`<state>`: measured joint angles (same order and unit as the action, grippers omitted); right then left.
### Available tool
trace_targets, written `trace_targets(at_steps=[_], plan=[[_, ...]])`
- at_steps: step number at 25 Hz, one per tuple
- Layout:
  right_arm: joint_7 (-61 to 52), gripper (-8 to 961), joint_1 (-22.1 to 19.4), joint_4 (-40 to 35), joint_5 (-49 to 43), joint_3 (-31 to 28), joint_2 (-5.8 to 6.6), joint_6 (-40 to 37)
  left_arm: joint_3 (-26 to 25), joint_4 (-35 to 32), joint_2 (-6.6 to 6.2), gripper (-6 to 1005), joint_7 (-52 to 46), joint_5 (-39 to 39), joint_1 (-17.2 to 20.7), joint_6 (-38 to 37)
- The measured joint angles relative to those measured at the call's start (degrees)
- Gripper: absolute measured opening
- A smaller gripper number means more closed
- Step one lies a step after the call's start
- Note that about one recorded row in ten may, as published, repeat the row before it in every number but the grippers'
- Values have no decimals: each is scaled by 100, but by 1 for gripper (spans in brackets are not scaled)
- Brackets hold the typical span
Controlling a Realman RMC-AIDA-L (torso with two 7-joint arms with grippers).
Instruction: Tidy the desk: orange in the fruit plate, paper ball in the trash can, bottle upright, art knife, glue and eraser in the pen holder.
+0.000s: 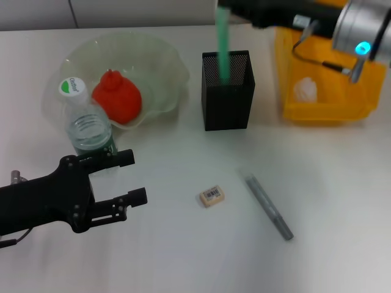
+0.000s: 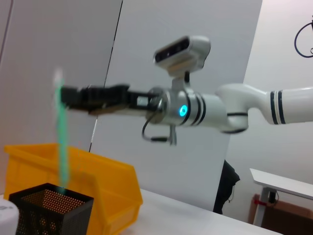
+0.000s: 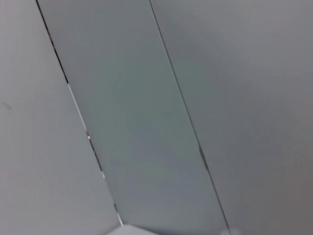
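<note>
My right gripper reaches in from the top right and is letting go of the upper part of a thin green stick. The stick hangs upright with its lower end inside the black mesh pen holder. The left wrist view shows that gripper, the stick and the holder. The orange lies in the pale green fruit plate. The bottle stands upright beside it. The eraser and a grey pen-shaped item lie on the desk. My left gripper is open and empty, just in front of the bottle.
The yellow trash can stands to the right of the pen holder, with a white paper ball inside. The right wrist view shows only grey wall panels.
</note>
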<state>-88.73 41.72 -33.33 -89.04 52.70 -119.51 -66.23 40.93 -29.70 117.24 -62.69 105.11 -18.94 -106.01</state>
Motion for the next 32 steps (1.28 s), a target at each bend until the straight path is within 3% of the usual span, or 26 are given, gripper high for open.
trace_targets(at_steps=[3, 7, 10, 11, 12, 15, 16, 18, 23, 26, 28, 31, 32], plan=[[80, 305, 87, 384, 50, 188, 16, 259, -17, 0, 1, 757, 20, 0, 24, 8], [-158, 368, -90, 166, -15, 369, 33, 30, -27, 0, 0, 757, 20, 1, 42, 15], [-1054, 488, -357, -812, -516, 685, 160, -709, -27, 0, 0, 757, 20, 1, 42, 15], [-1762, 528, -495, -1592, -1074, 851, 260, -1212, -27, 0, 0, 757, 20, 1, 42, 15], [-1762, 580, -495, -1592, -1074, 851, 260, -1212, -38, 0, -14, 757, 7, -5, 49, -33], [-2912, 737, -525, -2927, -2284, 974, 392, -2212, -40, 0, -29, 757, -5, -7, 55, -49], [-3151, 737, -471, -3285, -2729, 977, 404, -2580, -41, 0, -34, 757, -6, -7, 58, -72], [-3408, 736, -194, -3940, -3923, 1026, 359, -3598, -35, 0, -43, 757, -8, -4, 58, -87], [-3359, 735, 213, -4172, -4966, 1600, 204, -4421, 0, 0, -47, 757, -21, 2, 53, -105], [-3360, 734, 410, -4106, -5340, 2376, 33, -4339, 4, 0, -51, 757, -23, 2, 43, -111], [-3360, 733, 444, -4048, -5343, 2573, 14, -4208, 5, 0, -51, 757, -23, 2, 38, -114], [-3416, 732, 486, -3676, -4979, 3468, -2, -3305, 12, 0, -43, 757, -10, 2, 40, -115], [-3416, 732, 486, -3676, -4979, 3468, -2, -3305, 12, 0, -42, 757, -3, 2, 45, -114]])
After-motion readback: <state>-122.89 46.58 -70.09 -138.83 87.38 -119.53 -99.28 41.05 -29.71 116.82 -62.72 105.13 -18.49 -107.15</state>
